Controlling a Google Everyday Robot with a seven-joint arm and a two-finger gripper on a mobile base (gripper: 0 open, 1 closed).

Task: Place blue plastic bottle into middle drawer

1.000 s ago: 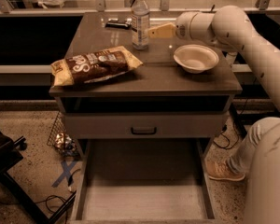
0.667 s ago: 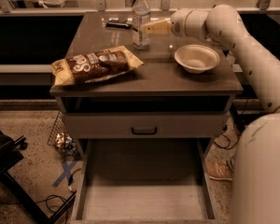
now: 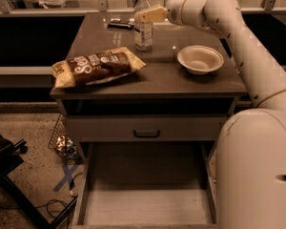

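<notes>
Camera view: end effector point(image 3: 143, 16) against blue plastic bottle point(image 3: 143, 33), grip open; middle drawer point(image 3: 144, 205) stands open below.

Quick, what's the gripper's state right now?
Gripper: level with the upper part of the standing blue plastic bottle; wide open.

Large white lettering beginning with "S", otherwise unreadable, stands on the brown snack bag point(image 3: 97, 68) at the desk's point(image 3: 162, 80) front left corner; the claw point(image 3: 142, 16) hangs near its back edge.
</notes>
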